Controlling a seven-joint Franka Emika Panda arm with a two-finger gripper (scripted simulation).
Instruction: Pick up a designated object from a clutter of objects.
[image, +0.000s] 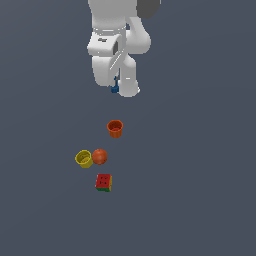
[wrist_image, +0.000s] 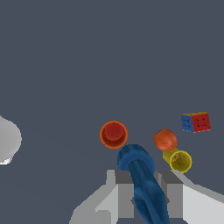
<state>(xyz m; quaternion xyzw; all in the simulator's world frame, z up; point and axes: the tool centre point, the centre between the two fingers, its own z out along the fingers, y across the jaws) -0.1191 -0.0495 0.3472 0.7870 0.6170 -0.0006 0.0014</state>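
Note:
The designated object, a small blue piece (wrist_image: 139, 168), sits between the two grey fingers of my gripper (wrist_image: 147, 194), which is shut on it. In the exterior view only a bit of this blue piece (image: 115, 89) shows under the white arm, and the gripper (image: 116, 84) is mostly hidden by the arm. The rest of the clutter lies apart from it on the floor: an orange cup (image: 115, 128), a yellow cup (image: 83, 158) standing upright, an orange ball (image: 99, 156) touching the yellow cup, and a dotted cube (image: 103, 182).
The white arm body (image: 112, 42) fills the top of the exterior view. In the wrist view the orange cup (wrist_image: 113, 134), orange ball (wrist_image: 165, 140), yellow cup (wrist_image: 180, 160) and cube (wrist_image: 196, 122) lie on the dark grey floor (wrist_image: 65, 65) beyond the fingers.

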